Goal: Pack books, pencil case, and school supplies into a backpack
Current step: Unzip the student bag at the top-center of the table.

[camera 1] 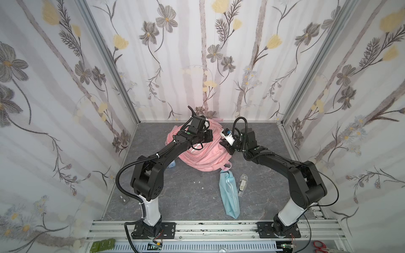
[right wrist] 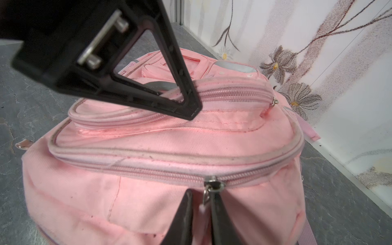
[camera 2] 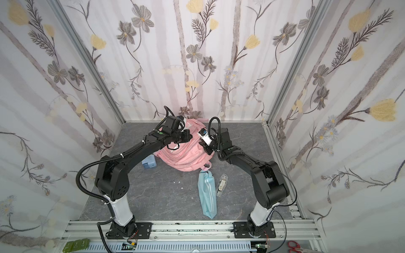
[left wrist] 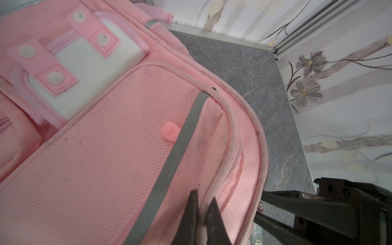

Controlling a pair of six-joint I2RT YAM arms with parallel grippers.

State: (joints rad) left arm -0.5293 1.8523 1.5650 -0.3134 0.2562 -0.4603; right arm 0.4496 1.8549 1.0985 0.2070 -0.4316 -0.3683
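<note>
One pink backpack (camera 1: 197, 157), one light-blue pencil case (camera 1: 229, 192), one clear oblong case (camera 1: 242, 184) and one pale-blue box (camera 2: 149, 163), that was the tally. Two arms I counted, a left arm (camera 1: 166, 151) and a right arm (camera 1: 276, 158).

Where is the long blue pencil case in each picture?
Top view: the pencil case lies on the grey floor, just in front of the pink backpack, beside the clear case.
Top view: same spot, with the clear case beside it.
Left wrist: not in it.
Right wrist: not in it.
Shared landmark: the backpack, seen in all four.
</note>
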